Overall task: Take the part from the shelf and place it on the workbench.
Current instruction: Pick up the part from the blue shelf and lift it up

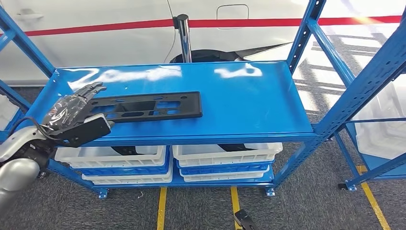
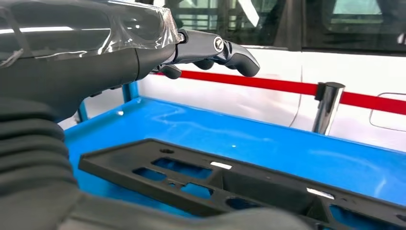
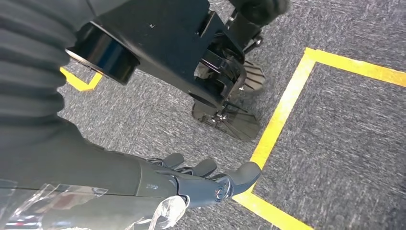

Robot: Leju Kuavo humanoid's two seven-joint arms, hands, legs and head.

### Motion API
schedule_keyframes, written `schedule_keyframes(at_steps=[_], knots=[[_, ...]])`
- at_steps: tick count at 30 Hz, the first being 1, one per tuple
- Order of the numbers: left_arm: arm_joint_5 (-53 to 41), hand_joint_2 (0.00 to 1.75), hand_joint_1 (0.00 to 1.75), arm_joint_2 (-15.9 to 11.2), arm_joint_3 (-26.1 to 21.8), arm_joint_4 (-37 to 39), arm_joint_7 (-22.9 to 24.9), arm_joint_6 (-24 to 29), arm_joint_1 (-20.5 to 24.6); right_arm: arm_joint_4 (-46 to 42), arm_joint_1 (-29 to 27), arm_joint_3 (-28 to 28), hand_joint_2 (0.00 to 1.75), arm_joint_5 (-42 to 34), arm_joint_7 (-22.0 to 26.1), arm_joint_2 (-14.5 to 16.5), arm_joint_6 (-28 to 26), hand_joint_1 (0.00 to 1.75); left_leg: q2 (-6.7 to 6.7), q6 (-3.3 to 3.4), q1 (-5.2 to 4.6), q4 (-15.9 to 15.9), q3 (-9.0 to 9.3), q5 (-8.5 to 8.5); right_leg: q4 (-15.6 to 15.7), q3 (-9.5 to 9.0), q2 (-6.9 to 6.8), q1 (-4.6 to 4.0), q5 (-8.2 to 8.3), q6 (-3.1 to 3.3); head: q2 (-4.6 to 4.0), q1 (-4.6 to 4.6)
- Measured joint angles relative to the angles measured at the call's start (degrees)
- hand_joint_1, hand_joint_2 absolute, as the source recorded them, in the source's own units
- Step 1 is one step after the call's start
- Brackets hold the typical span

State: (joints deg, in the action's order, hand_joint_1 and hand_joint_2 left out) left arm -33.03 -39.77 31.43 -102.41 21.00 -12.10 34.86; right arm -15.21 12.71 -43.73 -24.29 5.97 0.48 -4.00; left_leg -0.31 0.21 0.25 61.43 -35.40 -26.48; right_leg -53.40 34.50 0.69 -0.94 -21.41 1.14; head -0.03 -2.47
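Observation:
The part (image 1: pixel 148 106) is a flat black plate with several cut-outs, lying on the left half of the blue shelf top (image 1: pixel 249 100). My left hand (image 1: pixel 72 117) is at the plate's left end, with its fingers stretched out over that end and its thumb low by the shelf's front edge. In the left wrist view the fingers (image 2: pixel 225 48) hover apart above the part (image 2: pixel 230 184) and nothing is gripped. My right hand (image 3: pixel 191 184) hangs over the grey carpet, fingers loosely extended and holding nothing.
White bins (image 1: pixel 225 153) sit on the lower shelf under the top. Blue uprights (image 1: pixel 364 81) frame the shelf's right side, with another rack and a white bin (image 1: pixel 383 124) beyond. A chrome post (image 1: pixel 183 36) and a red-striped white vehicle stand behind. Yellow lines (image 1: pixel 162 206) mark the floor.

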Motion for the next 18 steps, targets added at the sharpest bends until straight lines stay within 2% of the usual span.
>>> schedule_keyframes(at_steps=[1,2,3,5,7,8,10,11,12,13,14,16,17,18], knots=[[-0.4,1.75,0.0,0.1,0.2,-0.2,0.1,-0.4,0.2,0.0,0.1,0.0,1.75,0.1,0.0,0.0,0.0,0.0,0.01,0.07,-0.05,-4.2,1.56,1.83,-0.1,-0.17,0.03,0.01,-0.15,-0.16,-0.01,0.0],[-0.7,1.75,0.0,0.1,0.4,-0.4,0.1,-0.7,0.5,0.0,0.1,0.0,1.75,0.2,0.0,0.0,0.0,0.0,0.01,0.31,-0.2,-7.1,2.71,2.94,-0.1,-0.21,0.06,0.01,-0.24,-0.35,-0.01,0.0],[-0.9,1.75,0.0,0.2,0.7,-0.5,0.2,-1.0,0.6,0.0,0.2,0.0,1.75,0.2,-0.1,0.0,0.0,0.0,-0.01,0.65,-0.42,-8.4,3.27,3.27,-0.1,-0.17,0.08,0.01,-0.3,-0.57,-0.01,-0.01],[-1.0,1.75,0.0,0.4,1.3,-0.8,0.3,-1.4,0.9,0.0,0.1,0.0,1.75,0.2,-0.1,0.1,0.1,0.0,-0.03,1.42,-0.61,-8.7,3.67,3.53,-0.1,-0.08,0.13,-0.01,-0.37,-1.1,0.01,-0.01],[-1.0,1.75,0.0,0.5,1.7,-1.2,0.5,-1.9,1.2,0.0,0.1,0.0,1.75,0.3,-0.1,0.1,0.1,0.0,0.04,1.96,-0.33,-8.9,4.07,3.95,-1.7,0.42,0.12,-0.01,-1.53,-1.73,0.01,0.04],[-0.9,1.75,0.0,0.6,1.9,-1.3,0.6,-2.5,1.4,0.0,0.2,0.0,1.75,0.4,-0.1,0.1,0.1,0.0,0.1,2.18,-0.16,-9.1,4.27,4.03,-4.2,1.44,0.09,0.05,-2.96,-2.03,0.01,0.09],[-0.1,1.75,0.0,0.8,2.5,-1.4,1.2,-4.0,1.6,0.0,0.2,0.0,1.75,0.6,-0.1,0.1,0.2,0.0,0.18,2.45,-0.2,-9.0,4.44,3.96,-12.5,5.31,-0.02,0.38,-6.76,-2.58,0.01,0.17],[0.2,1.75,0.0,0.9,2.9,-1.4,1.6,-4.8,1.7,0.0,0.1,0.0,1.75,0.7,-0.1,0.1,0.2,0.0,0.19,2.48,-0.22,-9.0,4.48,3.92,-16.4,7.3,-0.05,0.55,-8.06,-2.78,0.01,0.18],[0.2,1.75,0.0,0.9,3.4,-1.4,2.0,-5.6,1.7,0.0,0.1,0.0,1.75,0.8,-0.1,0.1,0.2,0.0,0.18,2.5,-0.24,-9.0,4.5,3.88,-18.5,8.51,-0.07,0.7,-8.41,-2.92,0.01,0.17],[-0.1,1.75,0.0,0.9,3.8,-1.4,2.3,-6.3,1.7,0.0,0.1,0.0,1.75,0.9,-0.1,0.1,0.2,0.0,0.15,2.48,-0.21,-9.0,4.53,3.83,-18.1,8.49,-0.1,0.84,-7.63,-3.0,0.01,0.18],[-0.6,1.75,0.0,0.9,4.1,-1.4,2.5,-6.8,1.7,0.0,0.0,0.0,1.75,0.9,-0.1,0.1,0.3,0.0,0.1,2.38,-0.17,-8.9,4.59,3.74,-15.2,7.17,-0.15,1.0,-5.94,-3.05,0.01,0.18],[-1.4,1.75,0.0,0.9,4.8,-1.4,2.9,-7.4,1.7,0.0,0.1,0.0,1.75,0.9,-0.1,0.1,0.3,0.0,-0.03,1.9,-0.21,-8.6,4.66,3.34,-6.4,2.72,-0.2,1.31,-2.35,-3.07,0.01,0.19],[-1.6,1.75,0.0,0.9,5.1,-1.4,3.0,-7.6,1.8,0.0,0.1,0.0,1.75,0.9,-0.1,0.1,0.3,0.0,-0.07,1.61,-0.3,-8.4,4.66,3.1,-3.2,1.1,-0.16,1.4,-1.35,-2.95,0.01,0.19],[-1.7,1.75,0.0,0.9,5.4,-1.4,3.1,-7.6,1.9,0.0,0.1,0.0,1.75,0.9,-0.1,0.1,0.4,0.0,-0.11,1.37,-0.4,-8.3,4.63,2.9,-1.6,0.27,-0.1,1.39,-1.04,-2.75,0.0,0.19]])
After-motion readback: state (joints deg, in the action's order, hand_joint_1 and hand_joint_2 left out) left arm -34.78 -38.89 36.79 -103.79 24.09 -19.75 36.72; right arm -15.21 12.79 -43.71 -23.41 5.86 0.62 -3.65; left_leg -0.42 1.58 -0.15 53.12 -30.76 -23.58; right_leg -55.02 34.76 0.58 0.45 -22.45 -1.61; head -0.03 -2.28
